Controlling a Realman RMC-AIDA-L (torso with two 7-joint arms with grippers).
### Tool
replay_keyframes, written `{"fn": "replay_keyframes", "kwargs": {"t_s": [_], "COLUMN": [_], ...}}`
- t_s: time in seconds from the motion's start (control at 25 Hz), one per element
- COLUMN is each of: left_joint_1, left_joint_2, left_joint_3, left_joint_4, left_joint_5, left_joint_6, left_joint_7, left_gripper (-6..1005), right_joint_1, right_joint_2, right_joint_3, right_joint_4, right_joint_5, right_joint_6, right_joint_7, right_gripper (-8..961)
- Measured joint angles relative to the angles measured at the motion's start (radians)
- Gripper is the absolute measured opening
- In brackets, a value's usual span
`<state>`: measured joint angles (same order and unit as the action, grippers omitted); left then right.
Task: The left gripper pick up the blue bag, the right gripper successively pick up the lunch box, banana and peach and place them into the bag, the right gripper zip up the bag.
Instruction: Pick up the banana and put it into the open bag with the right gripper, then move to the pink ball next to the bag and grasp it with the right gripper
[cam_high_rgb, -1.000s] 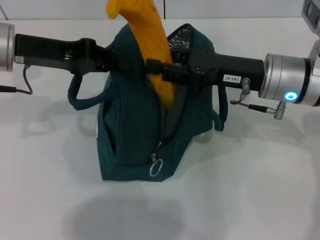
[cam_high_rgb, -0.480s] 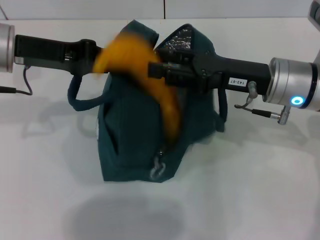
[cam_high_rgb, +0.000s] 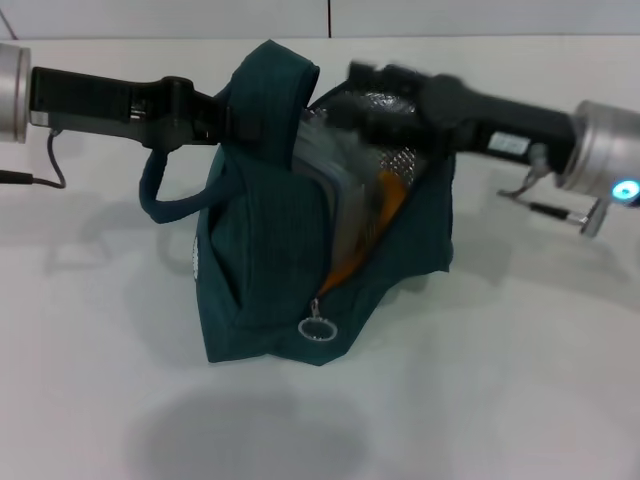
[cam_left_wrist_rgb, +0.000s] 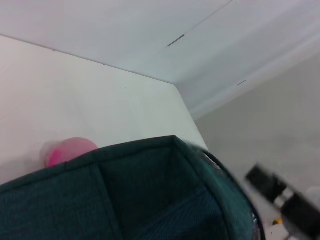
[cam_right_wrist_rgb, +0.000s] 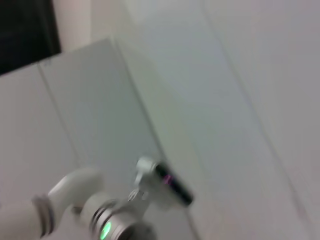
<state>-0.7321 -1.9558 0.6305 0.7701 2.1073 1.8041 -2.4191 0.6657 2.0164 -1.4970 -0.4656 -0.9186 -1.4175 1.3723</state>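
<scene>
Our left pincer (cam_high_rgb: 225, 112) grips the blue bag (cam_high_rgb: 270, 260) mid-bench; the banana (cam_high_rgb: 375, 215) lies inside. The right pincer (cam_high_rgb: 365, 85) is open.

head view down on bag (cam_high_rgb: 300, 210), wrist views close, perhaps upward

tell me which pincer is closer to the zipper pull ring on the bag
Neither clearly. The ring hangs low on the blue bag's front. The left pincer grips the bag's top edge; the right pincer is above the open mouth. Both are well above it.
</scene>
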Motion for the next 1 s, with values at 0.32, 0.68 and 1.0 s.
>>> {"fn": "replay_keyframes", "kwargs": {"t_s": [0.32,0.68,1.0], "left_joint_1": [0.001,0.005,-0.003], "left_joint_2": [-0.001,-0.001,-0.002], "left_joint_3": [0.0,-0.004,-0.001], "left_joint_4": [0.0,0.0,0.0], "left_joint_5": [0.0,-0.006,-0.006], "left_joint_6": [0.0,-0.002,-0.003], "left_joint_7": [-0.002,-0.003,0.001], "left_gripper": [38,38,37], "right_joint_1": [-0.146,-0.111,0.115], "right_joint_2": [-0.046,-0.055,0.005], "right_joint_3": [0.204,0.213,0.212], "right_joint_4": [-0.08,-0.055,0.131], "right_joint_5": [-0.007,-0.12,-0.313], "right_joint_6": [0.105,0.424,0.599], "right_joint_7": [-0.005,0.002,0.005], "right_gripper": [867,861,861]}}
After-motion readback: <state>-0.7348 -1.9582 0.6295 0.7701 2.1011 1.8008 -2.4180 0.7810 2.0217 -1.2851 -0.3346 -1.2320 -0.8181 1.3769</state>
